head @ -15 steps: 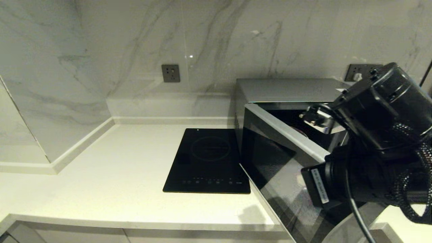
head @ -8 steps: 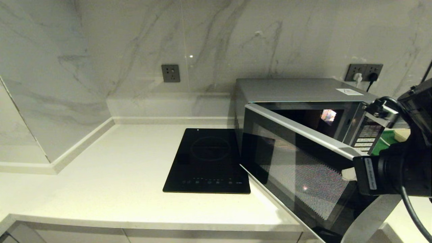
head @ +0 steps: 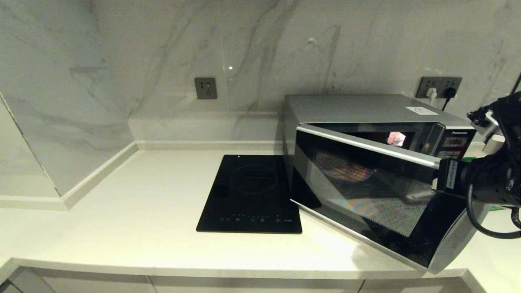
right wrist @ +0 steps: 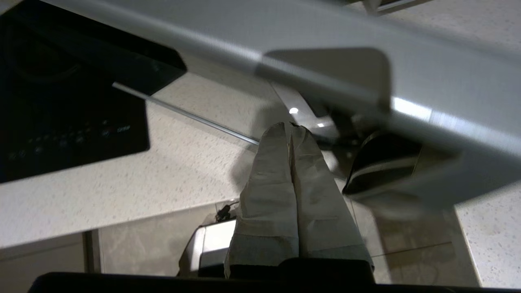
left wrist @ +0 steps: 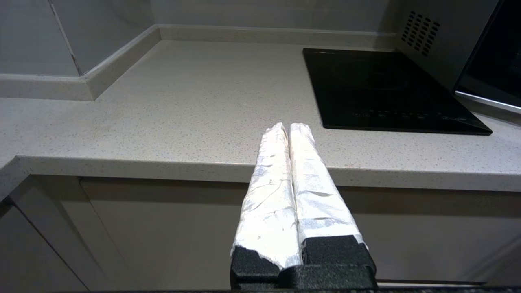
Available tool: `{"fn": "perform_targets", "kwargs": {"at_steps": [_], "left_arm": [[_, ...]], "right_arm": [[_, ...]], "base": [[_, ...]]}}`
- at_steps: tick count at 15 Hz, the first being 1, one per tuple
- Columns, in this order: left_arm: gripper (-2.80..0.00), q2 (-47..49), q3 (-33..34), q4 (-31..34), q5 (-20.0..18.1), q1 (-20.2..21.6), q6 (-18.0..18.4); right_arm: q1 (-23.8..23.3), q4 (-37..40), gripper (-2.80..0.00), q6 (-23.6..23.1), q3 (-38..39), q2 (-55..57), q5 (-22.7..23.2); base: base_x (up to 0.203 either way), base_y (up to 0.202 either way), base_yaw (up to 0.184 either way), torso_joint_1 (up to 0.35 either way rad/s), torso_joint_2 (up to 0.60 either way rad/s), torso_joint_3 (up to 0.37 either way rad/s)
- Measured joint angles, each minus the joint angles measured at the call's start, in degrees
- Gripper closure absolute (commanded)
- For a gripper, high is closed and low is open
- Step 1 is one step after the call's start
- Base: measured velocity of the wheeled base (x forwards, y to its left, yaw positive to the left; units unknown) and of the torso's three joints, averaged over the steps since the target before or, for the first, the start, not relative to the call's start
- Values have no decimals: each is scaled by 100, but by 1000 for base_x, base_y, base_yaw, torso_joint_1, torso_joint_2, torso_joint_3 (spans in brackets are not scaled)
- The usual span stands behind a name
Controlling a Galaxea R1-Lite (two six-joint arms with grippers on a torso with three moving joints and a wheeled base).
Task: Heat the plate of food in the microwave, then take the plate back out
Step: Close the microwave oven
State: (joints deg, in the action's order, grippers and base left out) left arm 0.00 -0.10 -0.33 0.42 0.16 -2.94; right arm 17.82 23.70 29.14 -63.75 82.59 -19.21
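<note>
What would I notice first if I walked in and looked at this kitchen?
Probably the big silver box-shaped microwave on the right of the pale speckled stone counter, its dark glass door partly open. The robot's right pincer, wrapped in white tape and shut, is at the door's free edge. Just left of the microwave lies a flat black glass cooktop.

Brushed-metal microwave (head: 358, 108), glossy glass door (head: 366, 195)
</note>
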Motion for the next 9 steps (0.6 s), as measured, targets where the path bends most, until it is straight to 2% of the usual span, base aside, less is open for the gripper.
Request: {"fn": "perform_targets", "kwargs": {"at_steps": [2, 5, 9], "left_arm": [[0, 0, 0, 2, 0, 0, -2], [0, 0, 0, 2, 2, 0, -1], [0, 0, 0, 0, 0, 0, 0]], "right_arm": [[-198, -236, 0, 37, 23, 153, 22], [-321, -574, 0, 434, 1, 419, 15], [-529, -1207, 0, 727, -92, 879, 10]], "base": [[0, 0, 0, 0, 0, 0], [0, 0, 0, 0, 0, 0], [0, 0, 0, 0, 0, 0]]}}
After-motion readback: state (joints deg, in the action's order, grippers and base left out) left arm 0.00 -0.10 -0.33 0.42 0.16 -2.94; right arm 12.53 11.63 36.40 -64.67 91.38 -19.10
